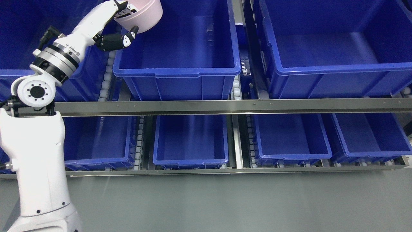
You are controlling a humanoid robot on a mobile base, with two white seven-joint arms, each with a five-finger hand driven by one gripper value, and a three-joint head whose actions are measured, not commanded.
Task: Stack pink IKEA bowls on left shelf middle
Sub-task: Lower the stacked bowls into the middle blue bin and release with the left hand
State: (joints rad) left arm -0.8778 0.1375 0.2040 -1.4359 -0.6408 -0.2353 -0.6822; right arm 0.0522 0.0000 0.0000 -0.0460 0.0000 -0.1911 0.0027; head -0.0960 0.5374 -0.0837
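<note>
Left hand (124, 24) has its fingers clamped on the rim of a pink bowl (143, 14) (tilted), held over the back-left corner of the big blue bin (177, 69).

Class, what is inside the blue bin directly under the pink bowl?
Nothing shows in that bin: its floor looks bare. The left hand holds the pink bowl above its far left corner, hiding that corner.

blue bin (177, 69) open-topped, steel rail (225, 106) in front
</note>
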